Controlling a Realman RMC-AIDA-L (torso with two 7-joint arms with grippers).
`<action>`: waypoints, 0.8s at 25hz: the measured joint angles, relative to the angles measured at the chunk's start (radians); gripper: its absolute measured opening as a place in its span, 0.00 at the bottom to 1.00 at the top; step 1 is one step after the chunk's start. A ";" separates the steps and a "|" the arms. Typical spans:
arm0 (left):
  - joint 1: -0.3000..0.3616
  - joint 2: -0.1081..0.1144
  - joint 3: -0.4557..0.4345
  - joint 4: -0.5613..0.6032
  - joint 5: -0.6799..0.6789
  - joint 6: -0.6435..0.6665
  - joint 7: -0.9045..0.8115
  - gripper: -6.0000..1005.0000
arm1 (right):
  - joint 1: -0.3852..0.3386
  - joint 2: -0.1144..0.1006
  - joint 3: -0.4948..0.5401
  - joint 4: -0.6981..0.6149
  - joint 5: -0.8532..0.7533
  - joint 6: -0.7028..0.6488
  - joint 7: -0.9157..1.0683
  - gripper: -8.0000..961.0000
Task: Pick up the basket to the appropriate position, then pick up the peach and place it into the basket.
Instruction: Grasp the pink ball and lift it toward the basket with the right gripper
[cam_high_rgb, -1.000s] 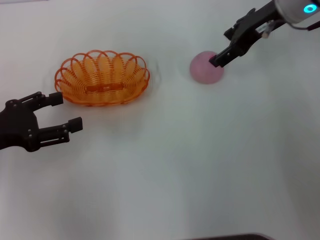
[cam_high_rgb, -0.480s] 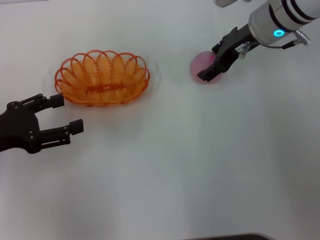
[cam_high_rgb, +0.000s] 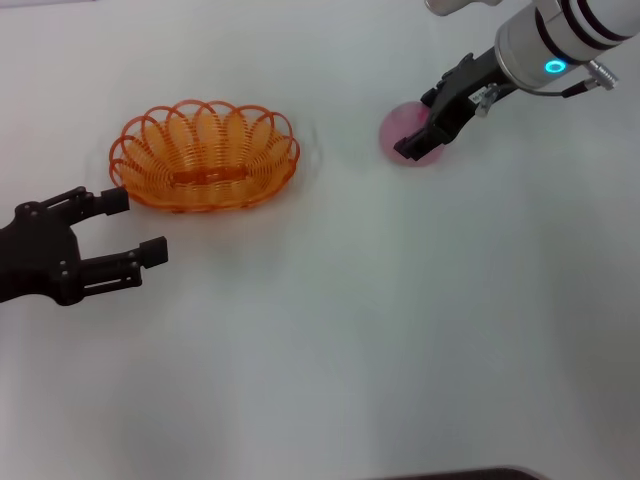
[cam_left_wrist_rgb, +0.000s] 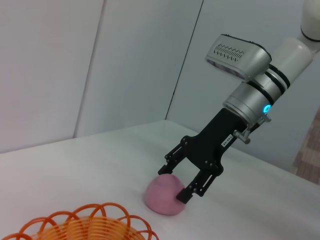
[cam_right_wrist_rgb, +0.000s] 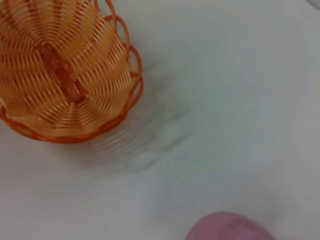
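right gripper (cam_high_rgb: 424, 138) fingers straddle peach (cam_high_rgb: 400, 128) (half hidden) | basket (cam_high_rgb: 205, 155) empty

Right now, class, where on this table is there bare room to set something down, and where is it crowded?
Bare: the stretch between the basket and the peach, and the wide near half of the table. Crowded: around the peach, where the open right gripper straddles it, and beside the basket, where the open left gripper hovers.
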 joint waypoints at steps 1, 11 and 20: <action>0.000 0.000 0.000 -0.001 0.000 0.000 0.000 0.88 | 0.000 0.000 0.000 0.000 0.000 0.003 0.000 0.83; 0.000 0.001 0.000 -0.003 0.000 0.000 0.000 0.88 | -0.001 0.000 0.000 -0.002 0.000 0.004 -0.004 0.63; -0.003 0.001 0.000 -0.004 0.000 0.001 0.000 0.88 | -0.001 0.000 0.000 -0.003 0.000 0.001 -0.005 0.29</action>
